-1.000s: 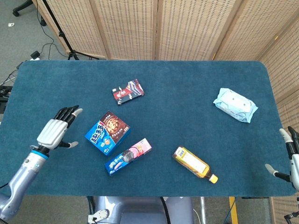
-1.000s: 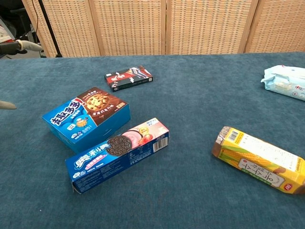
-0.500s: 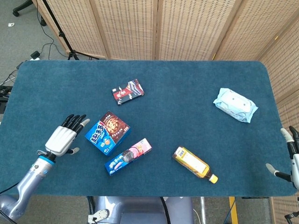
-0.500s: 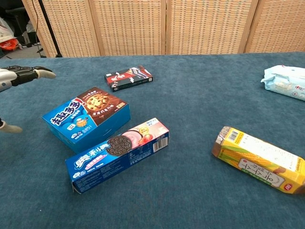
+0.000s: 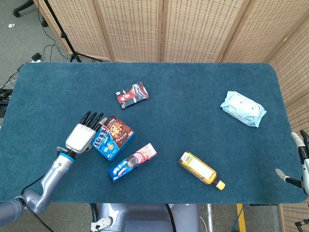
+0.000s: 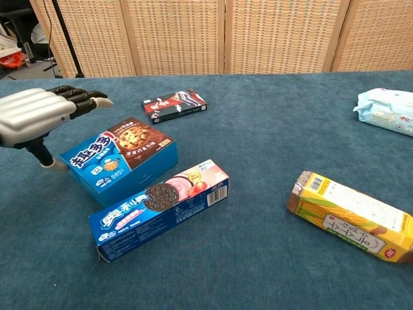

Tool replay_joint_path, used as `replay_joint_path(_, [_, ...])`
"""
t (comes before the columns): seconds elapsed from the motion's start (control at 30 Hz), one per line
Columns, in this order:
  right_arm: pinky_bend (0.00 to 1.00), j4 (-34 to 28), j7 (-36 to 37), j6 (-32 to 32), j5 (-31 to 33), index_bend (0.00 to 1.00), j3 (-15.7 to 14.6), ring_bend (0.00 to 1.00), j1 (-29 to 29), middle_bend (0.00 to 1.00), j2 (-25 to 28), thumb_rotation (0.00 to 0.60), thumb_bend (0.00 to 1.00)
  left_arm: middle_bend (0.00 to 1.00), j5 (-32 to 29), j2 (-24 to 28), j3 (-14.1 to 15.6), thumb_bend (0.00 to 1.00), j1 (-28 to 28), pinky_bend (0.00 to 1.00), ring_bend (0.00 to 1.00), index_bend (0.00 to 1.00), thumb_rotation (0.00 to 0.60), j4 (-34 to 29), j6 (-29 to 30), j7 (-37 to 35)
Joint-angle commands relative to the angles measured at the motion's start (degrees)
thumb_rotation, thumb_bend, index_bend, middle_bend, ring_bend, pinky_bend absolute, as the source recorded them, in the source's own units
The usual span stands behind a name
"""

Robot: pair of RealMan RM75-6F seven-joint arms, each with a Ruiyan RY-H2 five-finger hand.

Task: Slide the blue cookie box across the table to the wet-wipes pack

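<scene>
The blue cookie box (image 5: 112, 137) (image 6: 119, 159), with a brown chocolate-chip picture on its lid, lies left of the table's middle. My left hand (image 5: 83, 135) (image 6: 39, 115) is at its left side with fingers stretched out, holding nothing; it looks to be touching the box's left edge. The pale blue wet-wipes pack (image 5: 243, 108) (image 6: 387, 110) lies far off at the right. My right hand (image 5: 301, 162) hangs at the table's right edge, fingers apart and empty, seen only in the head view.
A long blue sandwich-cookie box (image 5: 132, 162) (image 6: 161, 206) lies just in front of the cookie box. A small dark box (image 5: 132, 94) (image 6: 174, 105) sits behind it. A yellow drink bottle (image 5: 200, 169) (image 6: 352, 215) lies on its side front right of centre.
My left hand has swept rightward from the table's left part up to the cookie box's left side. The box seems nudged slightly right. The right hand has barely moved.
</scene>
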Motion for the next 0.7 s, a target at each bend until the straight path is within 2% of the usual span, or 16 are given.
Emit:
replay_joint_path(0.03, [0.0,0.0,0.2,-0.1,0.1,0.0,0.1,0.0,0.0,0.0,0.1,0.6,0.0,0.0,-0.7,-1.7,-1.0,0.0,-1.4,0.0,0.0,0.0,0.6,1.7,-0.3,1.6])
replay_joint_path(0.27, [0.0,0.2,0.7,-0.3,0.5,0.0,0.2,0.0,0.1,0.0,0.3,0.6,0.0,0.0,-0.8,-4.4,-1.6,0.0,-3.5,0.0,0.0,0.0,0.6,5.3,-0.9,1.8])
replay_joint_path(0.7, [0.0,0.1,0.2,-1.0,0.7,0.0,0.2,0.0,0.4,0.0,0.2,0.6,0.0,0.0,-6.0,-7.4,-4.9,0.0,-6.8,0.0,0.0,0.0,0.6,6.6,-3.2,5.2])
